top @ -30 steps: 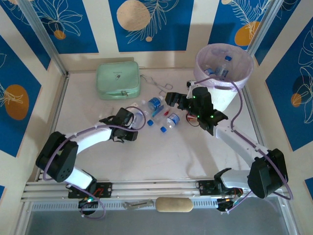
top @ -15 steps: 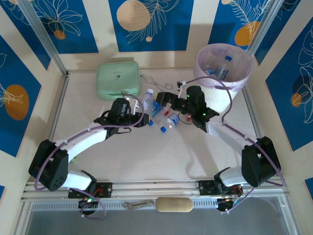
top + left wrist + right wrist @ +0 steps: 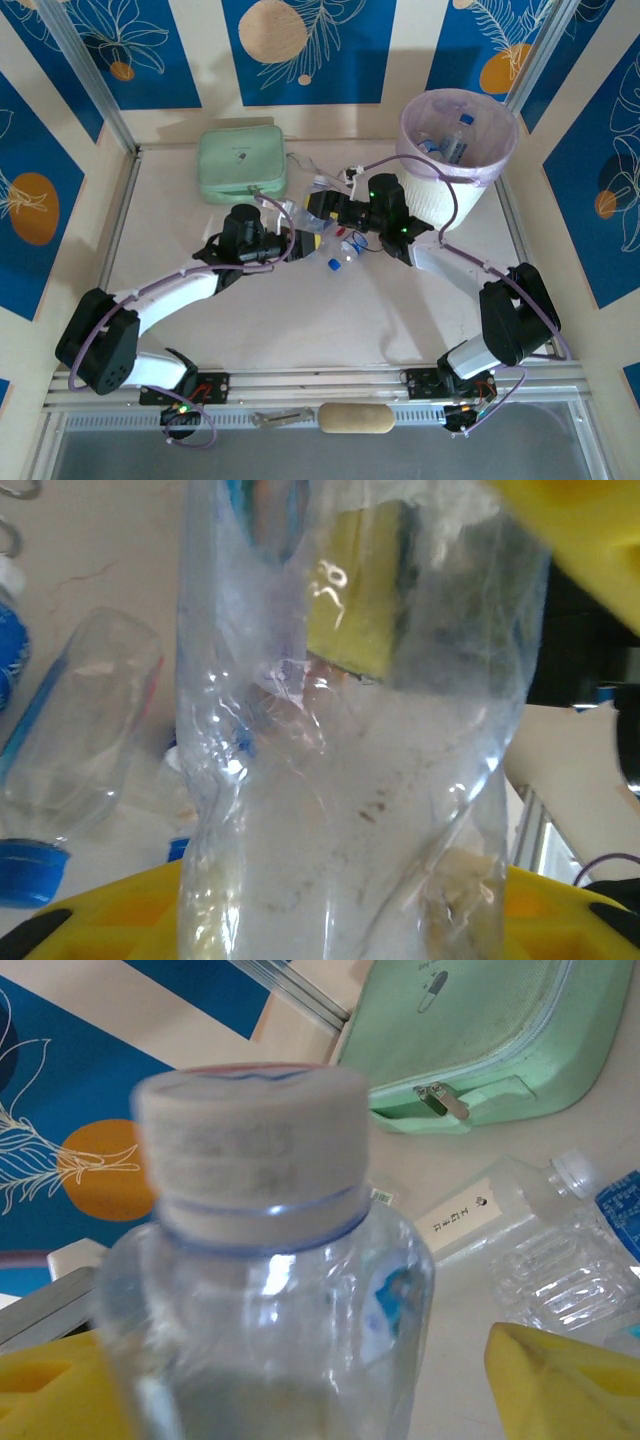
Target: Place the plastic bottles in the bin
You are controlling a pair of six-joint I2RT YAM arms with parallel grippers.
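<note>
My left gripper [image 3: 287,238] is shut on a crumpled clear bottle [image 3: 350,780] that runs up between its yellow jaws. Close to it on the right, my right gripper [image 3: 322,212] stands open around the white-capped end of the same bottle. One yellow finger lies against that bottle and the other finger [image 3: 560,1380] stands a little off it. More clear bottles lie on the table [image 3: 341,260] [image 3: 75,730] [image 3: 560,1260]. The white slatted bin [image 3: 470,180] with its pink liner stands at the back right, with bottles inside it [image 3: 445,140].
A mint-green zip case [image 3: 240,160] [image 3: 480,1040] lies at the back left. A thin metal wire tool [image 3: 320,172] rests between the case and the grippers. Low walls edge the table [image 3: 300,320] on both sides.
My left arm lifted its bottle forward and right, above the cluster of bottles. My right gripper slid left across the table until it stood beside the left gripper.
</note>
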